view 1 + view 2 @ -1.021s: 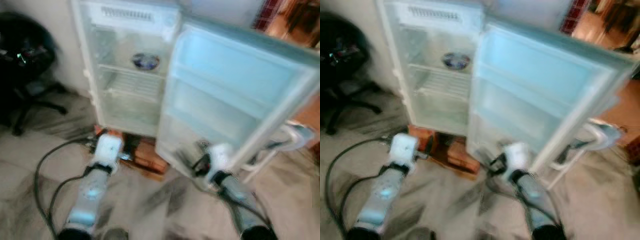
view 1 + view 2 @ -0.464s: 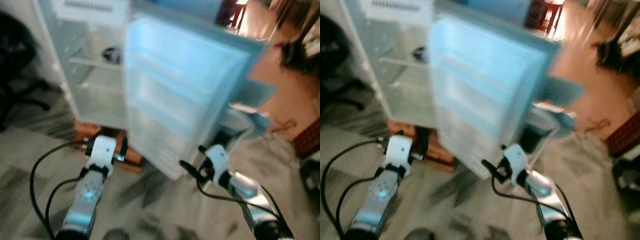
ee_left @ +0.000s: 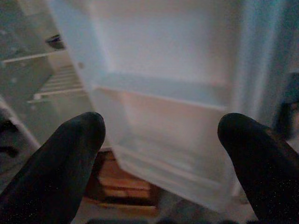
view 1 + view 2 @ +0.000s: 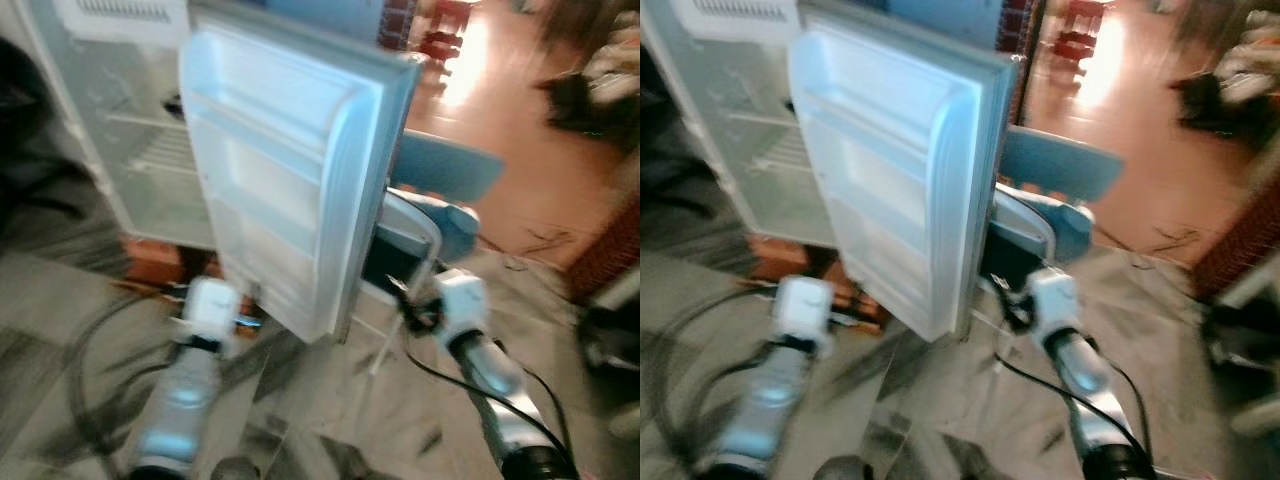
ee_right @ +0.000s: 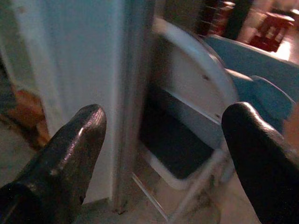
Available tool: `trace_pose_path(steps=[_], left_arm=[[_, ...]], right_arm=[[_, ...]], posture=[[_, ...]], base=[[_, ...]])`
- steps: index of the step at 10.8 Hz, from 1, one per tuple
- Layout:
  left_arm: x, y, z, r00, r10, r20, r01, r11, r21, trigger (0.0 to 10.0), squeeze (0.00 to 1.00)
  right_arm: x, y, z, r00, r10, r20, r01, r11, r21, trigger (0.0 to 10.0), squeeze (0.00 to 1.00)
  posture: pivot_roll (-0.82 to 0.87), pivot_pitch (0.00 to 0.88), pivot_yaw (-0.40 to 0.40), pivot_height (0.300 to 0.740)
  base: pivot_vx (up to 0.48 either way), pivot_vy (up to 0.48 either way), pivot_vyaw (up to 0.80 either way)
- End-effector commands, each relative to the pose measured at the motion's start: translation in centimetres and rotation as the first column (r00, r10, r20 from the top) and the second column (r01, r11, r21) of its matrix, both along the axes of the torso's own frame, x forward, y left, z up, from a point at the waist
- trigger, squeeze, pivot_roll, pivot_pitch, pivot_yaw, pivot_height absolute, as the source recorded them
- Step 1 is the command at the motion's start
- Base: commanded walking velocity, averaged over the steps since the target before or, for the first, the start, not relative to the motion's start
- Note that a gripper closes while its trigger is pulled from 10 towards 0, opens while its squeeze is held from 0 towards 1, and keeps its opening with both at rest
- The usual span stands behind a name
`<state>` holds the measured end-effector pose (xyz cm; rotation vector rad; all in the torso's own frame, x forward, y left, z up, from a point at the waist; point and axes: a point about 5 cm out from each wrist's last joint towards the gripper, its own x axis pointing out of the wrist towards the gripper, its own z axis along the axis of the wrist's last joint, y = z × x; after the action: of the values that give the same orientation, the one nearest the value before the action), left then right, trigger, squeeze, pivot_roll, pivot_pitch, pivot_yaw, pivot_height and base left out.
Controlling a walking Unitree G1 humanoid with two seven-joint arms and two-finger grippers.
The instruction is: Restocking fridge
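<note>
The white fridge (image 4: 120,150) stands open at the left, its wire shelves bare apart from a dark round container (image 3: 55,42) on the upper one. Its door (image 4: 290,180) swings out toward me, and the door shelves (image 3: 159,91) hold nothing. My left gripper (image 3: 161,128) is open and empty, held low in front of the door's inner side. Just past the door's outer edge (image 5: 135,93), near a folding chair (image 5: 205,93), my right gripper (image 5: 164,116) is also open and empty. The whole picture is blurred.
A blue and white folding chair (image 4: 440,215) stands right behind the open door. Reddish wooden blocks (image 4: 150,265) prop the fridge up. A black cable (image 4: 90,340) loops over the marble floor at the left. A wooden floor (image 4: 500,120) stretches away at the right.
The camera has swung to the right, so the fridge slid left in the picture while the chair and wooden floor came into sight. Both grippers stay low and open.
</note>
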<state>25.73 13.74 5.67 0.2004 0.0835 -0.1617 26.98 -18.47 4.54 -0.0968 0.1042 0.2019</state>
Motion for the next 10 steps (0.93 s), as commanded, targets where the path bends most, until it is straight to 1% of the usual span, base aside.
trace_pose_path(steps=[1, 2, 3, 4, 5, 6, 8, 10], left_arm=[[0.0, 0.9, 0.2, 0.999, 0.041, -0.002, -0.041, 0.999, 0.0, 10.0, 0.0], [0.2, 1.4, 0.3, 0.994, 0.104, -0.022, -0.105, 0.993, -0.057, 10.0, 0.0], [0.3, 1.5, 0.5, 0.995, 0.097, -0.009, -0.097, 0.994, -0.049, 10.0, 0.0], [0.3, 1.5, 0.5, 0.996, 0.091, -0.013, -0.092, 0.994, -0.052, 10.0, 0.0], [0.2, 1.6, 0.5, 0.996, 0.091, -0.017, -0.091, 0.994, -0.057, 10.0, 0.0], [0.1, 1.6, 0.5, 0.996, 0.091, -0.021, -0.092, 0.994, -0.06, 10.0, 0.0], [0.1, 1.2, 0.6, 0.997, 0.071, -0.021, -0.073, 0.995, -0.075, 10.0, 0.0], [0.1, 1.0, 0.7, 0.998, 0.058, -0.022, -0.06, 0.995, -0.078, 10.0, 0.0]], right_arm=[[0.5, 0.1, 1.3, 0.998, -0.034, 0.054, 0.032, 0.999, 0.029, 10.0, 0.0], [0.6, -0.2, 1.8, 0.992, -0.098, 0.083, 0.096, 0.995, 0.029, 10.0, 0.0], [0.6, -0.6, 2.1, 0.986, -0.133, 0.102, 0.134, 0.991, 0.0, 10.0, 0.0], [0.6, -1.2, 2.4, 0.98, -0.161, 0.116, 0.163, 0.987, -0.01, 10.0, 0.0], [0.8, -1.9, 2.7, 0.974, -0.188, 0.125, 0.191, 0.981, -0.018, 10.0, 0.0], [0.8, -2.2, 2.9, 0.971, -0.198, 0.131, 0.203, 0.979, -0.023, 10.0, 0.0], [1.1, -2.7, 3.0, 0.966, -0.226, 0.128, 0.232, 0.972, -0.036, 10.0, 0.0], [1.5, -2.9, 3.4, 0.963, -0.228, 0.141, 0.235, 0.971, -0.037, 10.0, 0.0]], posture=[[0.12, 0.039, -0.044, 0.74], [0.12, 0.041, -0.044, 0.74], [0.12, 0.04, -0.046, 0.74], [0.12, 0.039, -0.047, 0.74], [0.12, 0.038, -0.048, 0.74], [0.12, 0.038, -0.049, 0.74], [0.12, 0.037, -0.05, 0.74], [0.12, 0.039, -0.048, 0.74]], base=[[0.0, 0.0, 0.63], [0.0, 0.0, 0.61], [0.0, 0.0, 0.6], [0.0, 0.0, 0.56], [0.0, 0.0, 0.0], [0.0, 0.0, 0.0], [0.279, 0.0, 0.0], [0.287, 0.0, 0.0]])
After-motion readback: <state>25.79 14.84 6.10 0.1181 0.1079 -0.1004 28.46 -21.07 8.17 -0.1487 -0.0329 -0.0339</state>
